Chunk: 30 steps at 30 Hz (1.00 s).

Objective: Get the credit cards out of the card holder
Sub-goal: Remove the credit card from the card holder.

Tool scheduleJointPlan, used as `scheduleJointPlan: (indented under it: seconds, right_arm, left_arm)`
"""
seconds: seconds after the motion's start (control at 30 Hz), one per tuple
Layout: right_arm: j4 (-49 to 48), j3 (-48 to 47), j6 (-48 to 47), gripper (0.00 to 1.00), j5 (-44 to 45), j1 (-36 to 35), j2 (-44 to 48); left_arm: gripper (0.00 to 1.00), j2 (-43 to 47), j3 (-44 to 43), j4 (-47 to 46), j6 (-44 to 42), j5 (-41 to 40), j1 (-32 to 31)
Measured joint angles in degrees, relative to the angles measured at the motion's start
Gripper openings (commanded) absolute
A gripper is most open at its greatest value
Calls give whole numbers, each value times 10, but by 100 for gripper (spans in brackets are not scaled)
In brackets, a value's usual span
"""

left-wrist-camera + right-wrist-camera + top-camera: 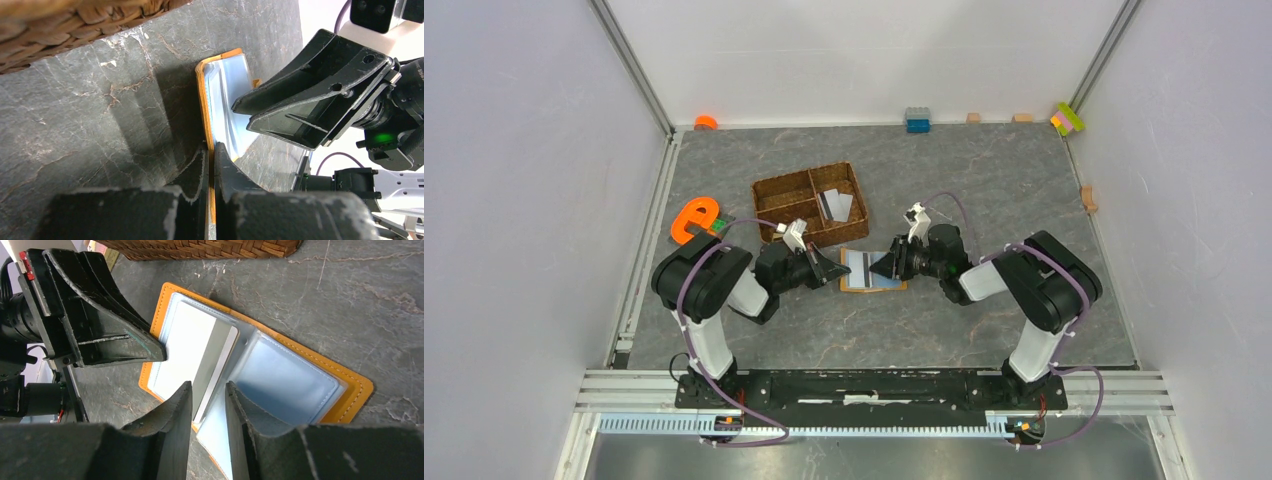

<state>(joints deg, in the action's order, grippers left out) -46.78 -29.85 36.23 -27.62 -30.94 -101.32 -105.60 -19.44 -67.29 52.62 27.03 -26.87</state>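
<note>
Pinching card holder [300,375], left gripper [211,150] low, right gripper [207,390] seemingly straddling card [190,340]

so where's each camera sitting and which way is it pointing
Top external: above and behind the bases, looking down on the table; both arms show.
Left wrist: looking along the left gripper, shut on the edge of the card holder.
Right wrist: looking down past the right gripper at a credit card.
Both wrist views share the card holder and the opposite gripper.

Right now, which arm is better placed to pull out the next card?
Right: the right tool straddles the white grey-striped card in the orange folding wallet; the left tool is shut on the wallet's edge.
</note>
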Motion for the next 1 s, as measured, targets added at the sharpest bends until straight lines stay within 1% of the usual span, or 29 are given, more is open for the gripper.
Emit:
scheduleJointPlan:
  seconds: [0.17, 0.3, 0.37, 0.57, 0.63, 0.8, 0.93, 1.0]
  right_arm:
    - [2, -2, 3, 37, -5, 2, -10]
    - [-12, -21, 13, 37, -25, 3, -43]
    - [-27, -25, 19, 37, -36, 3, -56]
    - [-40, -23, 30, 37, -53, 10, -58]
    - [-75, -14, 48, 36, -66, 16, -67]
    - [-246, 30, 161, 33, -113, 38, -126]
    - [-299, 47, 231, 32, -128, 44, -140]
    - [-314, 53, 253, 32, -133, 46, -140]
  left_arm:
    - [2, 0, 0, -1, 0, 0, 0]
    - [2, -1, 0, -6, 0, 2, 0]
    - [2, -7, 0, -19, 1, 7, 0]
    - [2, -25, 1, -58, 6, 17, 0]
    - [2, -25, 1, -61, 7, 20, 0]
    - [2, -27, 1, -67, 9, 33, -1]
    - [3, -38, 1, -87, 12, 37, -2]
    - [8, -43, 1, -90, 14, 37, -1]
